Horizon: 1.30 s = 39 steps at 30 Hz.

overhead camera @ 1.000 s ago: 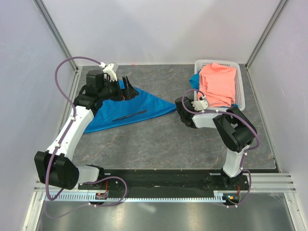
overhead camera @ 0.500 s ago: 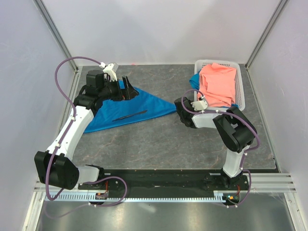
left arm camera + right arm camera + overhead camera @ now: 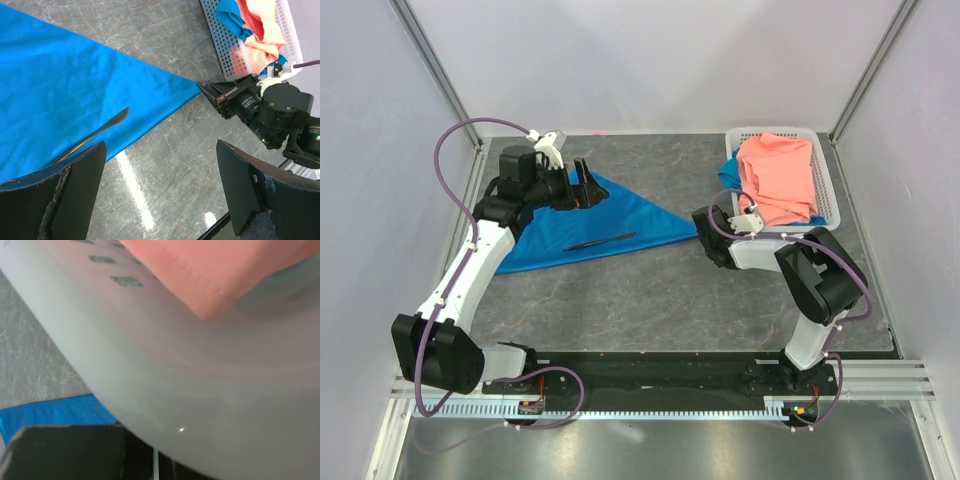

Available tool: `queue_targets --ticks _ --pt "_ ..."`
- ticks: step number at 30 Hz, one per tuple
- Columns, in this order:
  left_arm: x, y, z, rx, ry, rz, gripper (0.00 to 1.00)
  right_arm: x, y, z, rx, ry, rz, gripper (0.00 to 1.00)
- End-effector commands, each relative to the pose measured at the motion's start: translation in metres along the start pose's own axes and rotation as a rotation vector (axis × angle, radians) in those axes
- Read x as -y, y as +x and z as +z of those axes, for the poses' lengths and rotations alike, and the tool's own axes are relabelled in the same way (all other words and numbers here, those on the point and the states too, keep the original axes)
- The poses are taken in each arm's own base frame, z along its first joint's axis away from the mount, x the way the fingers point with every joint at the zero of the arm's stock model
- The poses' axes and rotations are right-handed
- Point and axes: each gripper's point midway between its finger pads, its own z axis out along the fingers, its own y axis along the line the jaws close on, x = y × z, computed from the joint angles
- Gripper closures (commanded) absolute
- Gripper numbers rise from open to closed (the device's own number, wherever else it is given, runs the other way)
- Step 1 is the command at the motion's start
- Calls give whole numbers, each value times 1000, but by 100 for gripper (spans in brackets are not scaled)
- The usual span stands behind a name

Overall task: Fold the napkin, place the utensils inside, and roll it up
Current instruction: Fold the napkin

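The blue napkin (image 3: 570, 225) lies folded as a long triangle, its tip pointing right. It also shows in the left wrist view (image 3: 60, 85). The slim black knife (image 3: 597, 242) lies on its near part and also shows in the left wrist view (image 3: 95, 132). My left gripper (image 3: 582, 180) hovers open and empty over the napkin's far corner. My right gripper (image 3: 703, 226) is shut on the napkin's right tip, as the left wrist view (image 3: 206, 86) shows. The right wrist view shows a strip of napkin (image 3: 50, 412) above one black finger (image 3: 65, 450).
A white perforated basket (image 3: 828, 190) stands at the far right, against my right wrist. It holds a salmon-pink cloth (image 3: 780, 175) with a blue scrap (image 3: 728, 178) under it. Its wall (image 3: 200, 380) fills the right wrist view. Grey side walls enclose the table.
My right gripper has moved right and a little nearer, pulling the napkin tip and the knife with it. The basket has shifted right. The left arm has not moved.
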Motion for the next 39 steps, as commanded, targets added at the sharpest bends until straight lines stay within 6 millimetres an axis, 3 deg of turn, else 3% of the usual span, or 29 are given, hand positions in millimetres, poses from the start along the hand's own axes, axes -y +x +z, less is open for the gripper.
queue_targets --ticks 1,5,9,19,24,28,34,39 --pt "9 -7 -1 29 45 -13 2 21 -24 -3 54 69 31 100" --pt "9 -7 -1 28 48 -14 2 26 -37 -7 79 78 14 100" --pt "10 -7 -1 29 50 -17 2 13 -41 -12 77 46 -24 100" --pt "6 -8 -1 36 31 -11 2 -38 -18 -41 62 -85 -120 100" --pt "5 -8 -1 37 23 -12 2 -62 12 -59 5 -176 -154 100" --pt "3 -7 0 35 16 -14 2 -101 38 -77 -73 -325 -144 100" --pt "2 -8 -1 41 8 -13 2 -143 96 -97 -240 -491 -177 100" --pt "2 -9 -2 47 6 -10 2 -153 140 -100 -335 -541 -190 100"
